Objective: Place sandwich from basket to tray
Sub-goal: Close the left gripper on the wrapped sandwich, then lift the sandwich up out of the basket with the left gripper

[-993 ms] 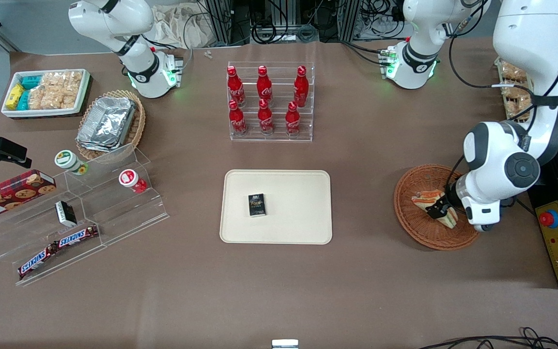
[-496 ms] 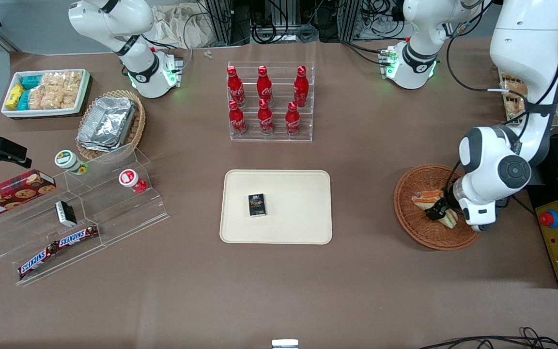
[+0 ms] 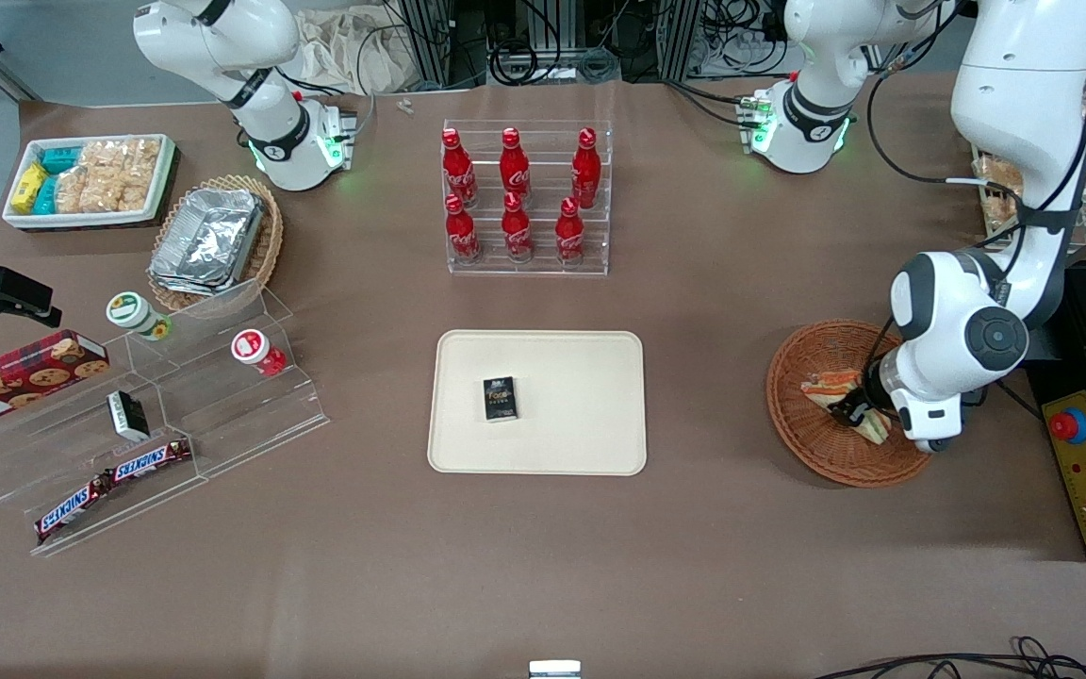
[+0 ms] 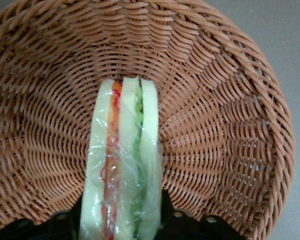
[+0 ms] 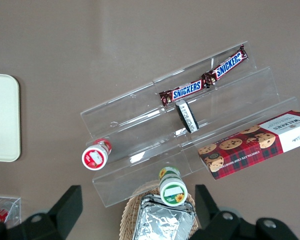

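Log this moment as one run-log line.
step: grasp | gripper: in basket, fingers flanking sandwich, grip unconfirmed | sandwich: in basket | tray: holds small dark box only

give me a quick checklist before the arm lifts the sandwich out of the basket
1. Gripper down in the basket at the sandwich: ok.
2. Fingers on both sides of the sandwich: ok, they flank it in the wrist view.
3. Grip firm enough to lift: cannot tell.
4. Sandwich wrap intact: ok, as far as visible.
5. Tray has bare room: ok, only a small dark box lies on it.
6. Path from basket to tray: ok, bare table between them.
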`<state>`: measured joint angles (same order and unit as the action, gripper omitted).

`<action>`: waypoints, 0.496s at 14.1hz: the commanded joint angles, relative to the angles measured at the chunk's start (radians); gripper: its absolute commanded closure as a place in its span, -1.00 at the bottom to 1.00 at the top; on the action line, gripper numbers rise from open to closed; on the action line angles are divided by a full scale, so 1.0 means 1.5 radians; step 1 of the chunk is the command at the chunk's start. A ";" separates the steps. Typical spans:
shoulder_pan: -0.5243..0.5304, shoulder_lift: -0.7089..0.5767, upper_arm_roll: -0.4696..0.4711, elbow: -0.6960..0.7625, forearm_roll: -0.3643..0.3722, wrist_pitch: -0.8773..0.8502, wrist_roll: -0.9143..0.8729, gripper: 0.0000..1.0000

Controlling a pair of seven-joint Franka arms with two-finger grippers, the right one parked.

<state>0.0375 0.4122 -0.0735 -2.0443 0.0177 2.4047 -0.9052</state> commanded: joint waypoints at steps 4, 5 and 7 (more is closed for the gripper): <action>0.002 -0.047 -0.002 -0.008 0.015 -0.015 -0.013 0.79; 0.002 -0.068 -0.003 0.000 0.015 -0.054 -0.011 0.79; -0.005 -0.110 -0.007 0.028 0.013 -0.136 -0.007 0.81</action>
<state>0.0367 0.3407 -0.0765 -2.0187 0.0188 2.3125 -0.9052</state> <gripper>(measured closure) 0.815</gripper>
